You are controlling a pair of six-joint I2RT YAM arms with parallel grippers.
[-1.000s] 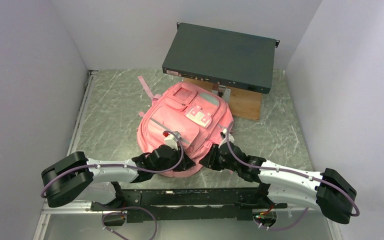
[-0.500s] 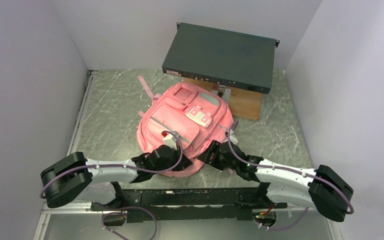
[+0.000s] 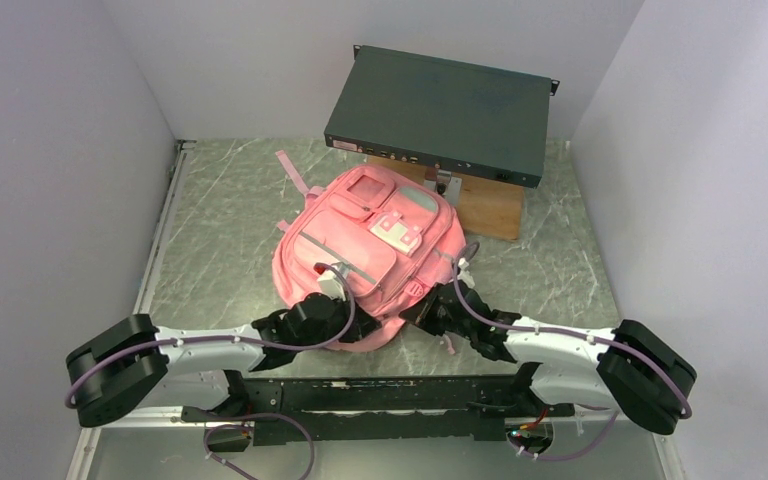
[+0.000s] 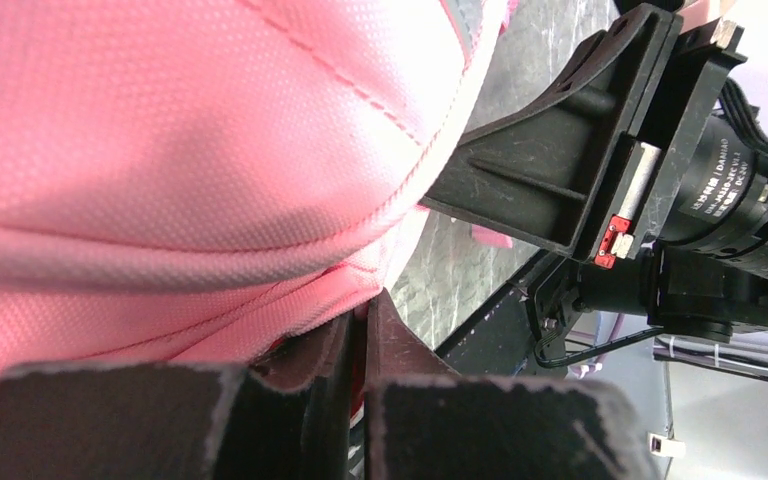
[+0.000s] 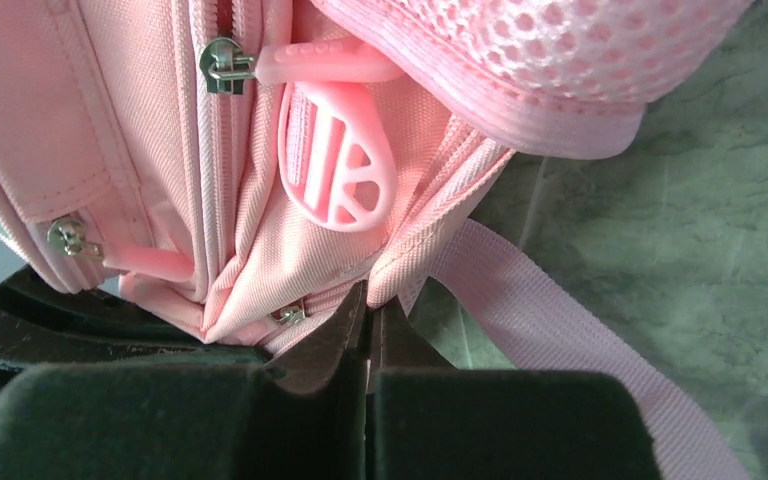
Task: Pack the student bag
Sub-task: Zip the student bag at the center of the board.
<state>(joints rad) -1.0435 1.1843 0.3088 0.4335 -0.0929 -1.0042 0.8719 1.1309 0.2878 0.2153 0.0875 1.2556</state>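
The pink student bag (image 3: 370, 240) lies on the green marble table, front pockets up, its near end towards the arms. My left gripper (image 3: 358, 325) is shut on the bag's near bottom edge; in the left wrist view pink fabric (image 4: 160, 150) fills the left of the frame and a fold is pinched between the jaws (image 4: 358, 330). My right gripper (image 3: 422, 312) is shut on the bag's near right corner; in the right wrist view the jaws (image 5: 367, 315) pinch fabric beside a pink strap (image 5: 560, 340), below a zip pull (image 5: 335, 165).
A dark flat electronics box (image 3: 438, 115) rests on a wooden block (image 3: 485, 205) just behind the bag. A pink strap (image 3: 292, 175) trails off the bag's far left. White walls close in on the left, right and back.
Both grippers have moved only a little. The grips have closed on the fabric.
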